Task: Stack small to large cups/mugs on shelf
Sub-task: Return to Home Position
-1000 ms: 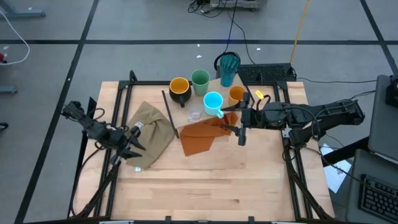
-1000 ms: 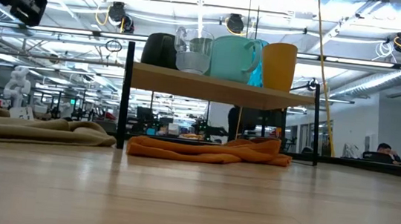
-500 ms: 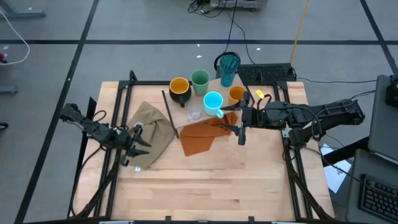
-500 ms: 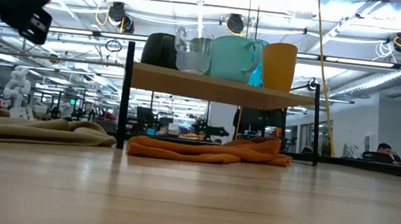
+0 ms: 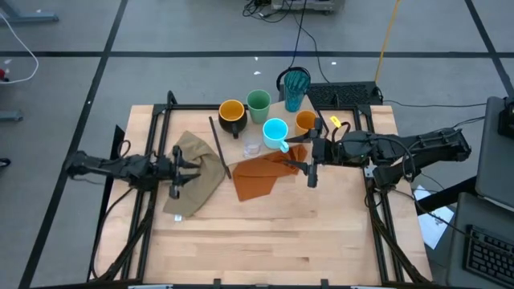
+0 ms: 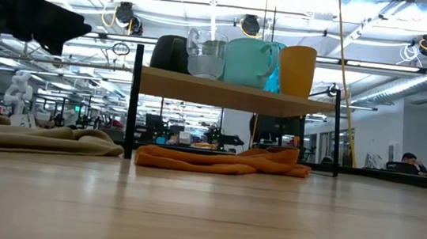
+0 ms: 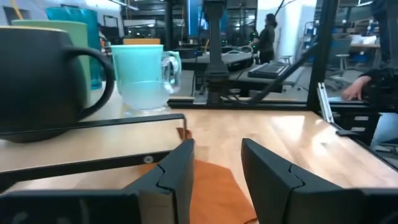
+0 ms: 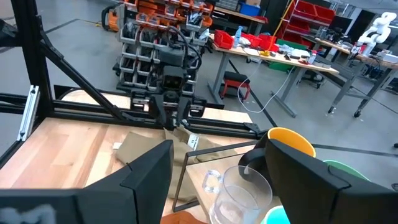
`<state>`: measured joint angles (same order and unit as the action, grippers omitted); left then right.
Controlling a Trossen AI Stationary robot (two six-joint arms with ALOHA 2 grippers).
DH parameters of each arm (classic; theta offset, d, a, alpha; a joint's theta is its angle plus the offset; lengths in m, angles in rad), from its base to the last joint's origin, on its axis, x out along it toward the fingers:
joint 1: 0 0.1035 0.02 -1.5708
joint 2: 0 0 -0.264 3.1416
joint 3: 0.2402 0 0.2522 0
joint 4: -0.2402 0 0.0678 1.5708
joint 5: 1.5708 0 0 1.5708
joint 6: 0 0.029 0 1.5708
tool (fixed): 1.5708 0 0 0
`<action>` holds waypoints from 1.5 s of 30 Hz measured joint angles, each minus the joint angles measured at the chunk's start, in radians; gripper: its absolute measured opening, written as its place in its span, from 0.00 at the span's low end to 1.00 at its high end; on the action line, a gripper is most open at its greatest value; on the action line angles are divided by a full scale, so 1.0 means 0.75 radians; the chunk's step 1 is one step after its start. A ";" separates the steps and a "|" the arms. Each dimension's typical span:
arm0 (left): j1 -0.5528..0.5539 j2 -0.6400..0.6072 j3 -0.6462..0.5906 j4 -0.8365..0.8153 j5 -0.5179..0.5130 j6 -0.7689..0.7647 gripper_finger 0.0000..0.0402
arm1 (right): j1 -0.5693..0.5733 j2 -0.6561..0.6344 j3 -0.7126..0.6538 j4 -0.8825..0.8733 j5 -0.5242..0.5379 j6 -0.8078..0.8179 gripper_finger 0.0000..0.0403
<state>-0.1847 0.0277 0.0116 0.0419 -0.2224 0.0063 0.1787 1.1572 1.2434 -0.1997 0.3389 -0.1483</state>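
Over on the left, the left gripper [image 7: 216, 155] hangs above the crumpled khaki cloth [image 5: 201, 172], its fingers apart and holding nothing. Next comes the low plywood shelf on thin black legs [image 6: 224, 94], carrying all six vessels. The black mug with the yellow-orange inside [image 5: 231, 113] is first, with the tiny clear glass [image 5: 252, 148] in front of it. After that come the green cup [image 5: 259, 102], the bright blue handled mug [image 5: 275, 132], the tall teal ribbed tumbler [image 5: 295, 85] and the orange cup [image 5: 305, 121]. A rumpled orange cloth [image 5: 259, 175] lies under and in front of the shelf. The right gripper [image 8: 221, 165] is just beside the blue mug, jaws wide and empty.

That closeness is my worry: a careless pull-back could clip the mug's handle and knock its neighbours (they stand tightly bunched). The glass seems to sit near the shelf's front edge, though I can't be sure from here. The left fingers could also snag the khaki cloth. I can read no brand or lettering on anything.
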 joint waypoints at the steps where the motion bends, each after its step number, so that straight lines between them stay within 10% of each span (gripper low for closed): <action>1: 0.035 0.000 0.000 -0.008 0.039 -0.001 0.33 | 0.000 0.000 0.000 0.000 0.000 -0.001 0.61; 14: 0.263 0.018 0.001 -0.040 0.231 -0.064 0.33 | 0.000 -0.013 0.000 -0.014 0.009 0.006 0.61; 24: 0.264 0.030 0.000 -0.040 0.232 -0.109 0.33 | 0.068 -0.336 -0.036 -0.418 0.078 0.225 0.61; 37: 0.264 0.068 -0.002 -0.034 0.196 -0.246 0.33 | 0.268 -1.047 -0.901 0.198 0.019 0.355 0.61; 45: 0.264 0.068 -0.002 -0.026 0.148 -0.262 0.33 | 0.386 -1.139 -1.095 0.316 -0.047 0.410 0.61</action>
<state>0.0135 0.0788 0.0101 0.0222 -0.1115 -0.1902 0.4681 0.3033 0.4219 0.0374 0.3039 0.1595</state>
